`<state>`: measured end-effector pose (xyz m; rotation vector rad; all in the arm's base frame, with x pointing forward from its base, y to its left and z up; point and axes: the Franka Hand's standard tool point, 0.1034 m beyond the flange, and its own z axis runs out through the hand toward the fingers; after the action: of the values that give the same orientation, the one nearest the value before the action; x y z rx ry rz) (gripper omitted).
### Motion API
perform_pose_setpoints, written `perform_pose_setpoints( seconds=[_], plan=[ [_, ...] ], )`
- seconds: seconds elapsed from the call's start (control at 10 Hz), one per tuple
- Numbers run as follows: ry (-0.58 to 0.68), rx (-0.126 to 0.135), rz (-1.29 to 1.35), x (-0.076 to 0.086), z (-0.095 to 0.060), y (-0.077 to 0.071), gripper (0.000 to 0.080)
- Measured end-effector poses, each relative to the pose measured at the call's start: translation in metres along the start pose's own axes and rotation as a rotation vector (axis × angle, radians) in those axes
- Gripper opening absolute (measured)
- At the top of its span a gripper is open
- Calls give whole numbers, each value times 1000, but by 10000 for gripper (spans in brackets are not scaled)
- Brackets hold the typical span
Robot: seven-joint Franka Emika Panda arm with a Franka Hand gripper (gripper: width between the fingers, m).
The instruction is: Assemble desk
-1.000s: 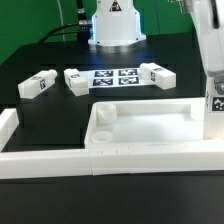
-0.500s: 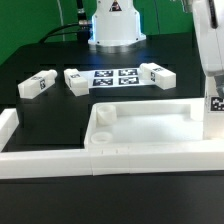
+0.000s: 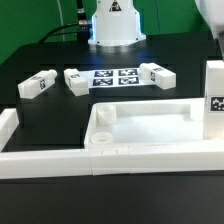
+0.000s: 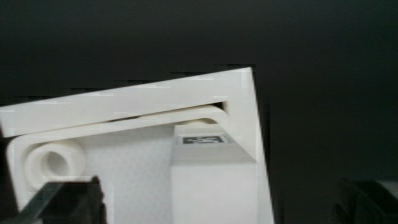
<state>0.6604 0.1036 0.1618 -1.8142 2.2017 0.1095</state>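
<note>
Leg seating looks like the step in hand. One white leg (image 3: 213,95) stands upright at the corner of the desk top (image 3: 150,126) on the exterior view's right, free of any grip. The tool (image 4: 222,203) hangs above it with its fingers (image 4: 64,200) spread wide and nothing between them.

The desk top lies flat at the front of the worktop (image 3: 60,105). Whether the standing leg sits fully in its socket cannot be told, as the rim and the picture's edge hide its foot.

To do this well, lift straight up so neither finger brushes the leg and tips it. Check that it stands square before leaving it. Any of the three lying legs (image 3: 37,85) (image 3: 75,80) (image 3: 157,74) at the back could come next, bound for an open socket (image 3: 103,114).

Writing: none can be read. The legs and the marker board (image 3: 117,77) carry only black-and-white tag patterns, and no brand shows.
</note>
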Motion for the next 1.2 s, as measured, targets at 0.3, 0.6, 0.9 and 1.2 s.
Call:
perform_pose_setpoints(
  seconds=[0.3,0.6,0.9,1.2],
  plan=[
    [3,-2,0,1,4,1,649],
    [3,-3,0,2,4,1,649],
    [-1,13,-36,-8,-1,9,649],
    [4,-5,-52,-13,-6,47,649]
  ],
)
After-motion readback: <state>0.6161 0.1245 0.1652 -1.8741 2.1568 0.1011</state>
